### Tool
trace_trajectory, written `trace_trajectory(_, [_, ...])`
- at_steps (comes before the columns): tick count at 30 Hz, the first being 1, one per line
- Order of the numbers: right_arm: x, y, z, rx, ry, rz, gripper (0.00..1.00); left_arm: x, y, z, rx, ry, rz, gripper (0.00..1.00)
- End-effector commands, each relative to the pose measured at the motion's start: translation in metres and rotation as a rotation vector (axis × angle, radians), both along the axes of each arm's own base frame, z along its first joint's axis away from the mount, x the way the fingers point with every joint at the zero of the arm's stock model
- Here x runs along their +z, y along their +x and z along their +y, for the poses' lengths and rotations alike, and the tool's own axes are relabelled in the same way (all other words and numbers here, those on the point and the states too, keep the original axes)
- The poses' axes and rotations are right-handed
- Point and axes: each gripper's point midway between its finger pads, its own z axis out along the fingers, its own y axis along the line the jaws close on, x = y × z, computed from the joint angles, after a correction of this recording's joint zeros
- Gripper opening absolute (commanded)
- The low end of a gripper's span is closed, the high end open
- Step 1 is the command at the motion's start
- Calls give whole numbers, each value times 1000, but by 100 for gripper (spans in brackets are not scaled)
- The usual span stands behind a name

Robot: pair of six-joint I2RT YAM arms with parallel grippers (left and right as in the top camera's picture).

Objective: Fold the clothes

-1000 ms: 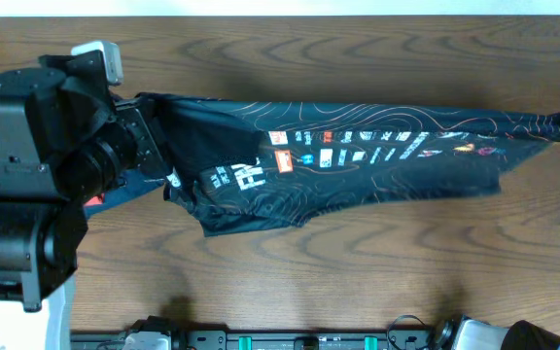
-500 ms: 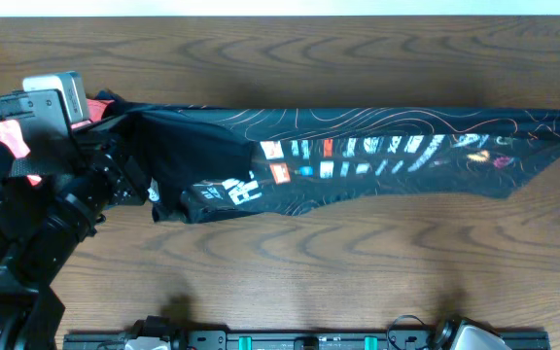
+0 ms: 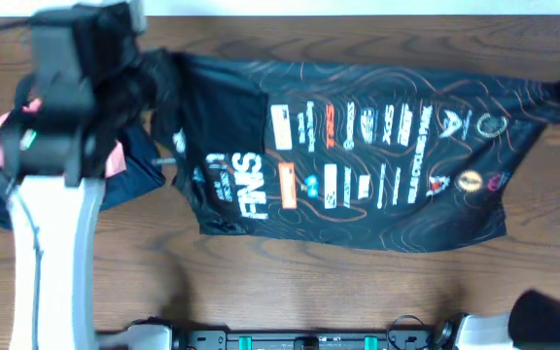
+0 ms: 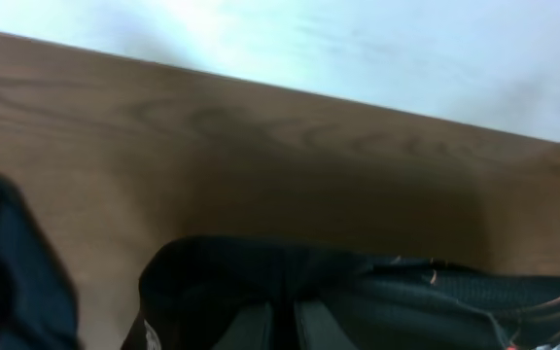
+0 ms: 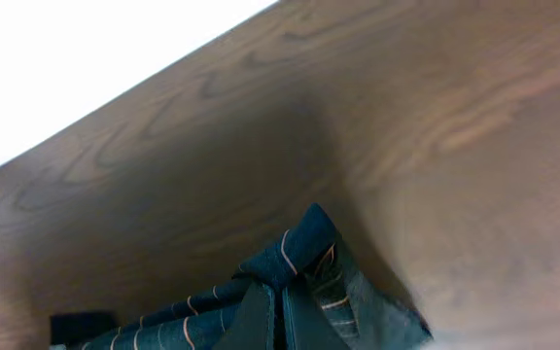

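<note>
- The black jersey [image 3: 377, 156] with contour lines, sponsor logos and white lettering hangs stretched between the two grippers, well above the desk [image 3: 358, 301]. It runs from about 10 o'clock to 3 o'clock in the overhead view, printed face up.
- Left jaws: narrow, pinched on a bunched black edge of the jersey at its 10 o'clock end, as the left wrist view shows.
- Right jaws: narrow too, gripping a pointed corner of the jersey at the 3 o'clock end, high above the wood in the right wrist view.
- The picture is blurred, but the cloth hangs partly taut between the two grips.
- The left arm [image 3: 61, 194] partly covers a salmon-pink garment [image 3: 113, 160] and a navy garment [image 3: 142, 180] at 9 o'clock. They sit lower than the jersey's end.
- Progress, as I judge it: this is the spreading stage. The jersey is opened out, with no fold visible.
- The corner toward 8 o'clock looks rumpled.
- What is left: set it flat, smooth that corner, then make all the folds.
</note>
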Motion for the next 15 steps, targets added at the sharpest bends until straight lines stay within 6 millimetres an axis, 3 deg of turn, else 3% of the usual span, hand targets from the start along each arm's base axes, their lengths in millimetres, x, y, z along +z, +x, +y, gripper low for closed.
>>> trace_trajectory(1, [2,35,-4,10,-14,-73,1,-3,36,10,40,31,-58,6])
trace_trajectory(4, [31,70,-8,-3,-15,-246,1,16,72,8,39,18,-199,6])
trace_trajectory(7, [71,86,-16,-42,-29,-418,1,58,88,5,35,0,-387,6])
trace_trajectory(12, [116,81,-34,-175,-33,-578,1,148,82,6,44,-31,-694,6])
trace_trajectory(15, [117,75,-46,-226,-73,-570,1,171,72,6,43,-40,-736,6])
